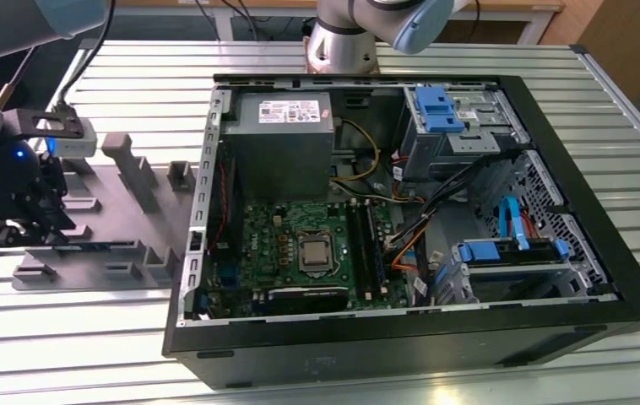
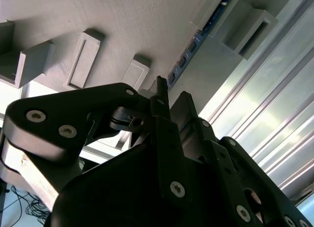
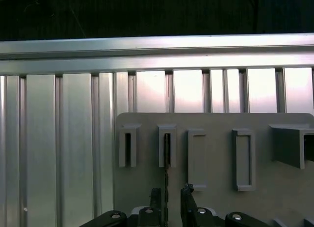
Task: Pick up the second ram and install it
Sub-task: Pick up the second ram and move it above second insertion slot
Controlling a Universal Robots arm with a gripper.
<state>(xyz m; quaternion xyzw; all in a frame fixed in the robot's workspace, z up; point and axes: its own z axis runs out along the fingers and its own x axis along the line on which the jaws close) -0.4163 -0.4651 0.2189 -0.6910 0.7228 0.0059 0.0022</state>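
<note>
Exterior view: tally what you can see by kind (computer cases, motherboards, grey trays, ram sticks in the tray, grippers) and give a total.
computer case: 1
motherboard: 1
grey tray: 1
second ram, in the tray: 1
gripper: 1
Total: 5

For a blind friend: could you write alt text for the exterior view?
A robot hand hangs over a grey tray at the exterior view's left, beside an open computer case with a green motherboard, all on a slatted metal table.
</note>
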